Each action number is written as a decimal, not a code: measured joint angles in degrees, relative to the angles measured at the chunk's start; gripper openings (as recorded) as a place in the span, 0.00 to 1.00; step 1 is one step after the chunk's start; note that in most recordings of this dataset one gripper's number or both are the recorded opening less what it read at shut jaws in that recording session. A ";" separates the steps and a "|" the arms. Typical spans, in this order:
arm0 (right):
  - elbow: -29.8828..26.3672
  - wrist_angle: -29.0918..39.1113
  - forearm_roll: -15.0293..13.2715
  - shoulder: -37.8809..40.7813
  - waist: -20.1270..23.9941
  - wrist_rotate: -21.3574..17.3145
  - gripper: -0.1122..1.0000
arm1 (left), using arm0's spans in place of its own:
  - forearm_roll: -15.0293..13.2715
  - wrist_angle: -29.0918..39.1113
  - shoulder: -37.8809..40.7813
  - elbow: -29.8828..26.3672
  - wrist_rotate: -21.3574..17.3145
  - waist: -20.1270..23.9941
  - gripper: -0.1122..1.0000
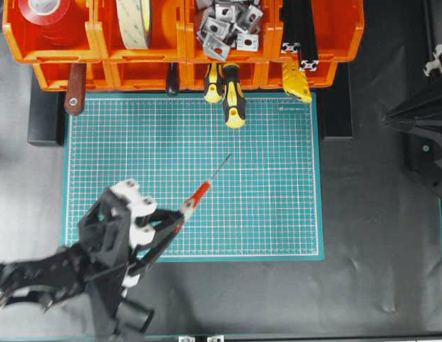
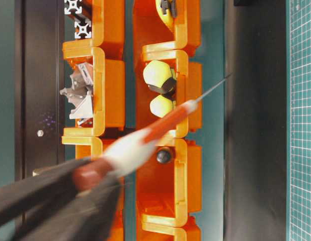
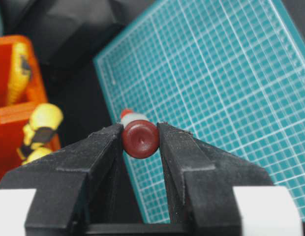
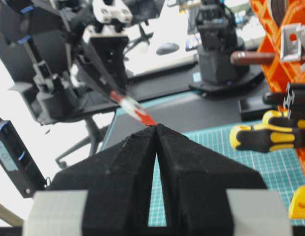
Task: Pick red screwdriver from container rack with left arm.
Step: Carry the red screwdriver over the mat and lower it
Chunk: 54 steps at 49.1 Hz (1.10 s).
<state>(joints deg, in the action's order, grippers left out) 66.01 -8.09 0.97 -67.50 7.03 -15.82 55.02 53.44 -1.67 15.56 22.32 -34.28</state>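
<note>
Left tool (image 3: 140,135) clamped on red screwdriver (image 1: 194,200) at dark cap end, shaft pointing away toward orange bin rack (image 1: 135,71), above green mat (image 1: 264,185). Right tool (image 4: 156,129) closed, empty.

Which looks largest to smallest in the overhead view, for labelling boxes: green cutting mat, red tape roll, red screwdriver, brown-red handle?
1. Green cutting mat, by far.
2. Red tape roll, partly cut off by the picture's edge.
3. Red screwdriver and brown-red handle: not ranked. Both partly hidden, and the screwdriver is lifted nearer the camera.
</note>
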 measured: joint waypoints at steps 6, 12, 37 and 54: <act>-0.09 0.44 0.09 -0.09 -0.35 -0.18 0.10 | 0.00 -5.62 0.00 4.22 0.00 3.87 0.33; 0.00 0.44 0.44 0.00 -0.70 -0.18 0.10 | 0.00 -10.81 0.00 6.42 0.00 8.00 0.33; 0.00 0.44 0.62 0.00 -0.88 -0.18 0.10 | 0.00 -21.36 4.39 6.50 -0.09 14.59 0.33; -0.09 0.44 0.70 -0.09 -0.88 -0.18 0.10 | 0.00 -21.71 6.06 6.59 0.00 14.68 0.33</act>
<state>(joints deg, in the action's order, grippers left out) 65.92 -7.65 1.67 -67.59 6.15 -16.00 55.02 31.73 4.39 22.15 22.32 -19.60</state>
